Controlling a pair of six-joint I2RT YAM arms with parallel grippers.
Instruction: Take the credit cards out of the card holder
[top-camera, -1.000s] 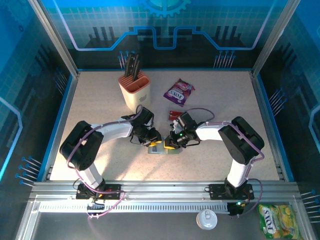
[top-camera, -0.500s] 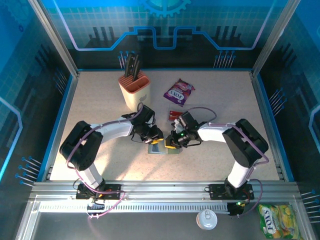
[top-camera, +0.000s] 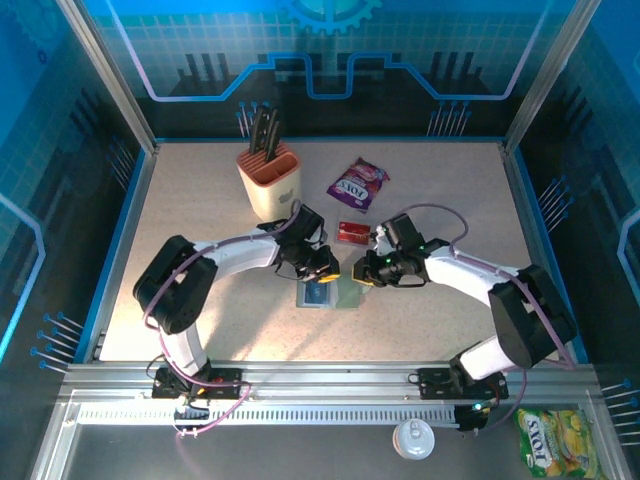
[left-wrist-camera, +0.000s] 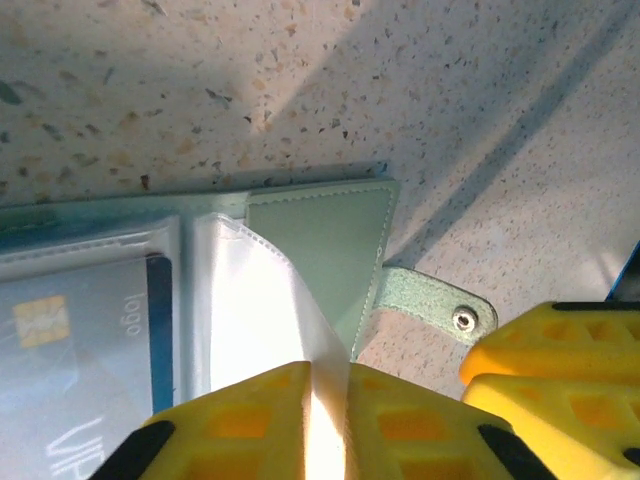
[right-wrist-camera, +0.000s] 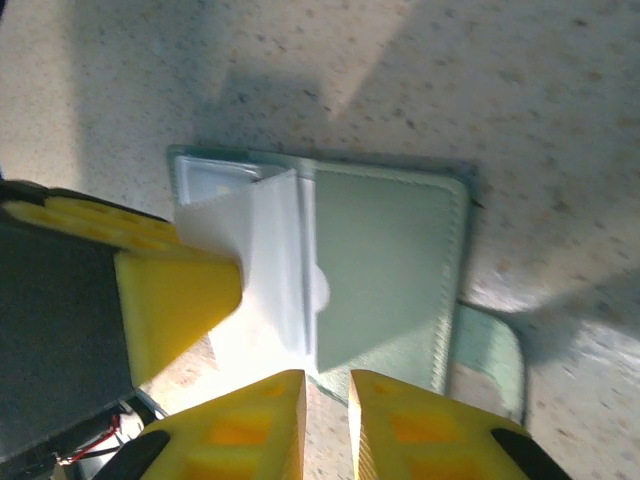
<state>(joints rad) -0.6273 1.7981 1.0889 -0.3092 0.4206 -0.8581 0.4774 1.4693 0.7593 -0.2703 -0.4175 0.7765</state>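
Nearly closed, left hand (left-wrist-camera: 328, 425) pinching sleeve (left-wrist-camera: 262, 300)

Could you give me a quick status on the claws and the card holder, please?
Left claw shut on clear plastic sleeve of open grey-green bifold card holder. Right claw nearly closed, empty. Blue card inside. Nothing obstructing.

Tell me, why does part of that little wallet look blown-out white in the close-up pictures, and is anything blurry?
Left wrist view: the clear sleeve of the card holder catches hard glare, and long arm shadows cross the table. Right wrist view: the same sleeve is washed out white and the whole picture is slightly soft. Top external view: evenly lit, sharp, with the holder small between the arms.
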